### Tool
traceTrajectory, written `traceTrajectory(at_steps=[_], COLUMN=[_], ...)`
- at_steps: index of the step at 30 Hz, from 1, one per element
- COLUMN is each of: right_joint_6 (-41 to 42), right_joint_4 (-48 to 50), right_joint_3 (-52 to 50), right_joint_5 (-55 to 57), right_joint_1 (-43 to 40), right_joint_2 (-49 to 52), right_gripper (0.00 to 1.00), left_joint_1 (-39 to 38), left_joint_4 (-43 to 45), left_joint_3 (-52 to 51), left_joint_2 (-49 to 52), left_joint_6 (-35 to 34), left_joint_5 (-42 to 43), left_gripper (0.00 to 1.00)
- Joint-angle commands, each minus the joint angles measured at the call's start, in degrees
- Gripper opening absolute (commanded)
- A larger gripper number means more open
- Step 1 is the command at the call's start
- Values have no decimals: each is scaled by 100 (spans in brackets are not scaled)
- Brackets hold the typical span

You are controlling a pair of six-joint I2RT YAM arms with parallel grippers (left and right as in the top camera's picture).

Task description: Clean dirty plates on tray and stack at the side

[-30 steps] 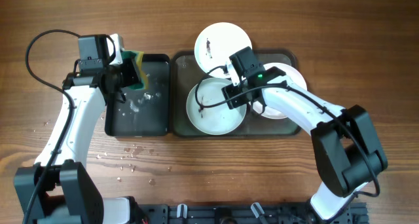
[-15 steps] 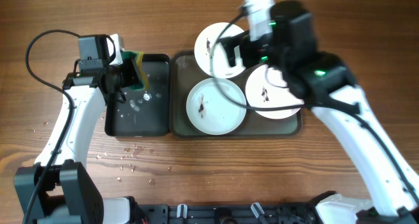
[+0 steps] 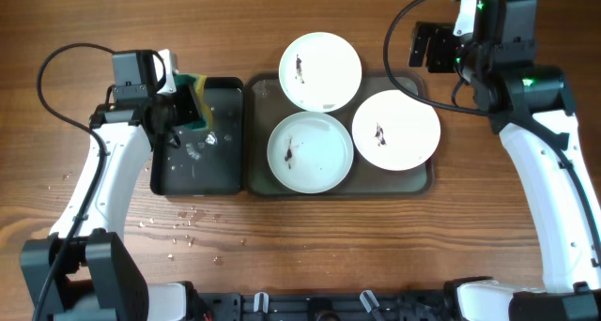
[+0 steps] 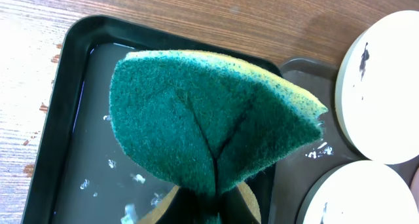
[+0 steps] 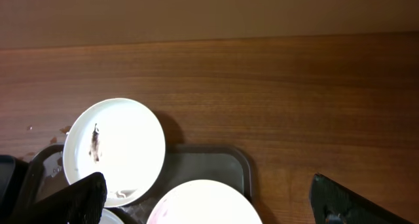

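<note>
Left hand is clenched on the green-and-yellow sponge, hanging over the small black tray that holds water. The sponge is pinched into a fold, scouring face outward. Right hand is released and empty, up at the far right corner, well away from the plates. All three plates still carry a dark smudge. The middle plate and right plate sit inside the dark-grey tray. The far plate overhangs that tray's far rim, partly over the counter. My read is that the scrub comes next. Let the sponge drip over the water first, then carry it to the middle plate, which is closest. Tilt the wrist so the green face lands flat on the smudge, not the folded edge. A loose plate will likely slide under the push, so bring the right hand in to pin its rim before you press. Leave the far plate for last, since it may tip off the rim. Versus a second ago: the right hand was low over the middle plate with narrower jaws, and it has since lifted clear, swung back and opened wide. The plates haven't shifted. The left arm and sponge haven't moved.
</note>
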Motion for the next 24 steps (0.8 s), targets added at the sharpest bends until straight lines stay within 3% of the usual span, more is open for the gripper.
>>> traceTrajectory(at_steps=[1, 10, 24], right_joint_6=[74, 76, 76], right_joint_4=[-9, -9, -9], right_joint_3=[-24, -24, -24], right_joint_5=[101, 101, 101], right_joint_1=[0, 0, 0], right_joint_2=[42, 42, 42], right_gripper=[100, 100, 100], left_joint_1=[4, 4, 4], left_joint_4=[-59, -656, -356], left_joint_3=[85, 63, -214], left_joint_2=[13, 13, 15], left_joint_6=[-50, -50, -52], left_joint_5=[109, 109, 111], left_gripper=[4, 4, 4])
